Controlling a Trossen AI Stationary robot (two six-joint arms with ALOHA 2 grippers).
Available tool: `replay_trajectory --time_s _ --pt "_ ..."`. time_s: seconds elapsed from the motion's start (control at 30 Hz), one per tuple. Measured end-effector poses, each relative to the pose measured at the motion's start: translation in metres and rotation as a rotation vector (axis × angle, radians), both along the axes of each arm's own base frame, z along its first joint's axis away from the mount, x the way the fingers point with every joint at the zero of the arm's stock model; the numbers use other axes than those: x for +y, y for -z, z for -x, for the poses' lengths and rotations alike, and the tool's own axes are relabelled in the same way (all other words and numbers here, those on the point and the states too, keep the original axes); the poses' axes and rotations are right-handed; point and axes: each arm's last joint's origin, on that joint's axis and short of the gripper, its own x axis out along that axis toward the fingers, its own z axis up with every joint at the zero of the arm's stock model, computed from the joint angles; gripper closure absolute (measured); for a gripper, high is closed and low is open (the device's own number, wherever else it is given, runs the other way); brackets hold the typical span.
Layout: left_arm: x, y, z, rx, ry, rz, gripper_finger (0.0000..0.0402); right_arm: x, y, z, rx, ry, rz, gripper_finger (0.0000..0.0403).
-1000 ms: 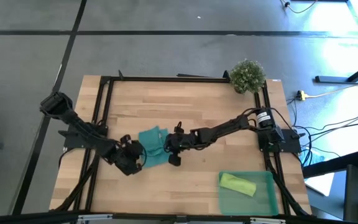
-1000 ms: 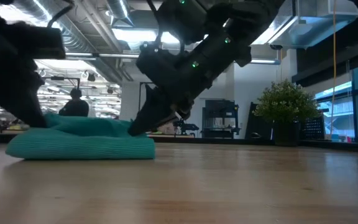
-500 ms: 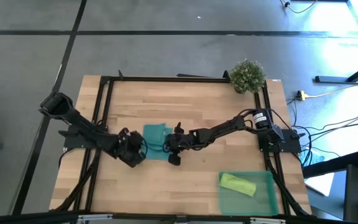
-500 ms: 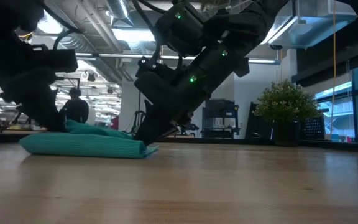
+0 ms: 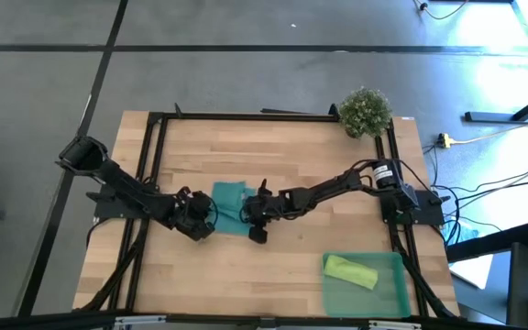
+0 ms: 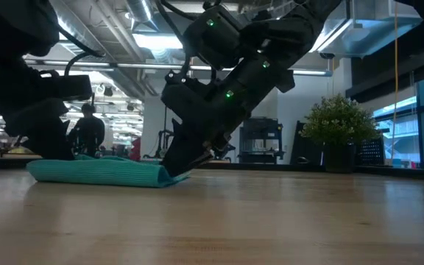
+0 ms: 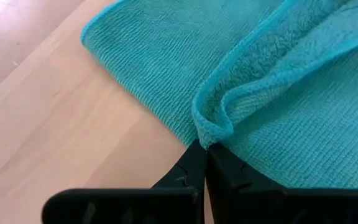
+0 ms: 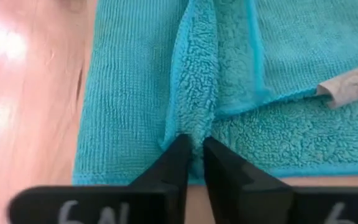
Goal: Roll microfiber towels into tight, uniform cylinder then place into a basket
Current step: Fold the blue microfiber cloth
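Observation:
A teal microfiber towel (image 5: 230, 204) lies low and mostly flat on the wooden table, left of its middle, and shows in the low view as a thin band (image 6: 98, 172). My left gripper (image 5: 202, 216) is shut at the towel's left edge. My right gripper (image 5: 250, 215) is at its right edge, its fingers nearly together on a raised fold. A lime green towel roll (image 5: 349, 270) lies inside the green basket (image 5: 394, 291) at the near right. My left gripper pinches a small doubled-over loop of the towel's hemmed edge (image 7: 212, 129) between its two shut fingers. It comes slanting down from the table's left. The rest of the towel lies on the table. My right gripper holds a raised ridge of the fleecy cloth (image 8: 192, 127) between its two fingers, close to the towel's edge. It slants down from the table's right, and the fingers (image 8: 178, 155) lie along the ridge. The towel rests on the table around it.
A small bushy plant (image 5: 366, 111) stands at the far right corner. A black frame (image 5: 154, 156) runs along the table's edges. Bare wood lies between the towel and the basket. A person (image 6: 88, 129) stands in the room far behind the table.
My left gripper has moved toward the far edge and down, still shut on the towel's edge. The teal towel has sunk from a heaped bundle into a low, flat band. My right gripper has stayed nearly in place.

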Motion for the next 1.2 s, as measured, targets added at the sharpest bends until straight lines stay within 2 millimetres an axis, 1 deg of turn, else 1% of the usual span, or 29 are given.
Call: replay_trajectory --time_s 0.13,0.3,0.47,0.53,0.6,0.67,0.77,0.83,0.97,1.07,1.13,1.2 --pt "0.0 0.0 0.0 0.005 0.006 0.008 0.0401 -0.005 -0.007 -0.005 -0.002 -0.035 0.042 0.0308" --pt "0.0 0.0 0.0 0.003 0.006 0.005 0.0401 -0.008 -0.032 -0.018 0.018 -0.062 0.081 0.0263" --pt "-0.001 0.0 0.0 0.012 0.026 -0.003 0.0401 -0.007 -0.064 -0.03 0.042 -0.07 0.089 0.0245" --pt "0.0 -0.001 -0.002 0.011 0.025 -0.004 0.0401 -0.003 -0.073 -0.033 0.024 -0.107 0.099 0.0243" --pt "0.0 -0.003 -0.004 0.011 0.038 -0.008 0.0401 0.002 -0.077 -0.035 -0.005 -0.162 0.088 0.0243" --pt "0.0 -0.006 -0.007 0.009 0.051 -0.018 0.0401 0.008 -0.075 -0.037 -0.024 -0.205 0.063 0.0243" --pt "0.001 -0.01 -0.012 -0.001 0.06 -0.034 0.0401 0.012 -0.06 -0.033 -0.027 -0.227 0.049 0.0243" --pt "0.003 -0.012 -0.014 -0.001 0.058 -0.045 0.0401 0.01 -0.049 -0.029 -0.013 -0.215 0.039 0.0243" --pt "0.006 -0.013 -0.016 -0.008 0.04 -0.058 0.0401 0.008 -0.035 -0.025 -0.026 -0.218 0.02 0.0243" --pt "0.008 -0.013 -0.017 -0.008 0.03 -0.058 0.0401 0.009 -0.022 -0.019 0.002 -0.215 0.016 0.0243" --pt "0.008 -0.013 -0.017 -0.009 0.028 -0.059 0.0401 0.007 -0.018 -0.018 0.009 -0.202 0.012 0.0243" --pt "0.008 -0.013 -0.017 -0.01 0.025 -0.058 0.0401 0.005 -0.018 -0.018 0.011 -0.165 0.057 0.0243"
